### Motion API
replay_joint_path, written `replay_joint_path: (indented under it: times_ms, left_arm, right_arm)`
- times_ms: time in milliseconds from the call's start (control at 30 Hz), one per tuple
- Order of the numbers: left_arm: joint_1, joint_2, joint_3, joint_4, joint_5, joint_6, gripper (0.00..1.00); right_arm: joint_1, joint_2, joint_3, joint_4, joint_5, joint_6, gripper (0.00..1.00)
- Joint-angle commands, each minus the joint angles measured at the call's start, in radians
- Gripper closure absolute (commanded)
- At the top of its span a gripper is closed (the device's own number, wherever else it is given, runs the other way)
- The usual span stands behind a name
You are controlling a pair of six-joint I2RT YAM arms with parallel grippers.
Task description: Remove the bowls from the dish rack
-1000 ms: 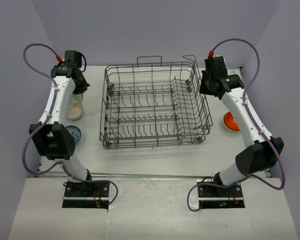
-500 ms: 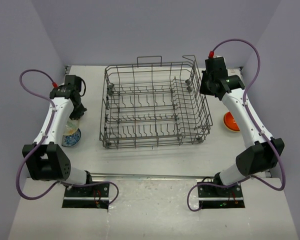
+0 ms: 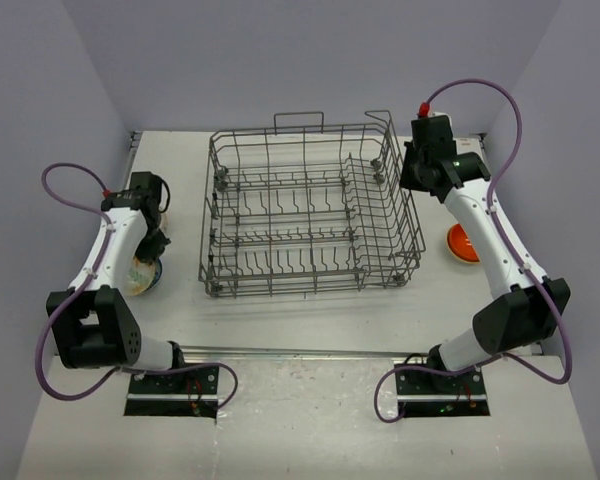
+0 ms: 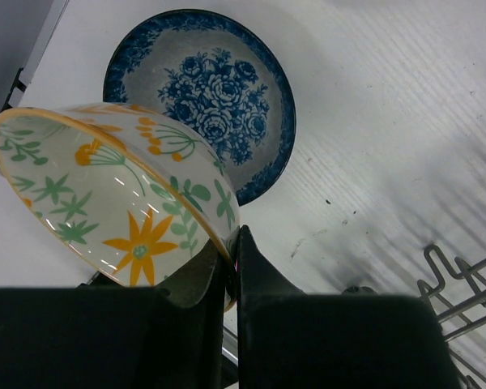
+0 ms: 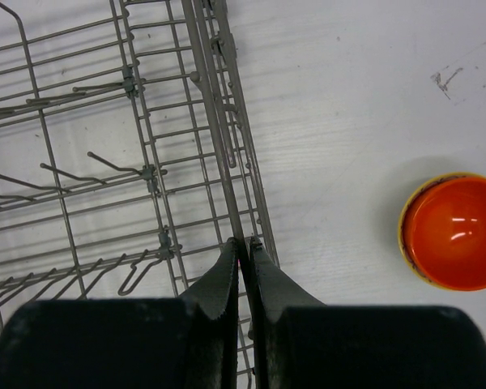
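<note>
1. The rack [image 3: 310, 210] stands in the middle of the table [image 3: 310, 310], with its long side running across the top view and its handle loop at the far edge.
2. The left claw [image 4: 233, 243] is pinching the rim of the floral bowl [image 4: 113, 203], one finger inside the bowl and one outside.
3. That bowl hangs tilted, its opening turned toward the wrist camera (white inside, with orange flowers, green leaves and an orange edge).
4. The blue bowl [image 4: 202, 105] sits upright on the table just beyond the floral bowl. It has a dark blue rim and blue roses in its grey middle.
5. In the wrist view the floral bowl covers the blue bowl's near edge. I cannot tell whether the two touch.
6. From above, both bowls lie left of the rack's near left corner, apart from the rack and partly under the left arm.
7. The right claw [image 5: 241, 247] is closed on the rack's right rim wire, with its fingers almost together and the wire between them.
8. From above, this grip is about midway along the rack's right side.
9. The orange bowl [image 5: 454, 231] sits upright on the table to the right of the rack, well apart from the right claw.
10. A yellow edge rings the orange bowl. I cannot tell whether that edge is a second bowl beneath it.
11. In the top view the right arm hides part of the orange bowl.
</note>
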Motion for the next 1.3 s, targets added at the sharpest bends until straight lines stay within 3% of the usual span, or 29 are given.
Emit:
replay_joint_path:
  times_ms: [0,967,1033,1067,1133,1233,1267]
  left_arm:
    - [0.016,0.02,0.003,0.053,-0.037,-0.004,1.0]
    - [0.049,0.179,-0.04,0.113,-0.001,-0.014,1.0]
    - [0.049,0.181,-0.032,0.108,-0.003,-0.014,0.91]
    - [0.05,0.182,-0.029,0.105,-0.001,-0.014,0.81]
    - [0.05,0.181,-0.024,0.106,0.0,-0.015,0.76]
    - [0.05,0.184,-0.008,0.102,0.0,-0.015,0.58]
    - [0.05,0.186,-0.005,0.102,0.0,-0.015,0.58]
  right_arm:
    - [0.008,-0.006,-0.032,-0.054,-0.057,0.051,1.0]
    - [0.009,-0.047,-0.046,-0.043,-0.028,0.032,1.0]
    - [0.009,-0.041,-0.037,-0.046,-0.024,0.031,1.0]
    - [0.008,-0.041,-0.034,-0.045,-0.02,0.029,1.0]
    - [0.008,-0.037,-0.02,-0.051,-0.018,0.029,1.0]
    - [0.009,-0.032,-0.011,-0.057,-0.014,0.029,1.0]
    - [0.008,-0.034,-0.011,-0.057,-0.014,0.029,0.99]
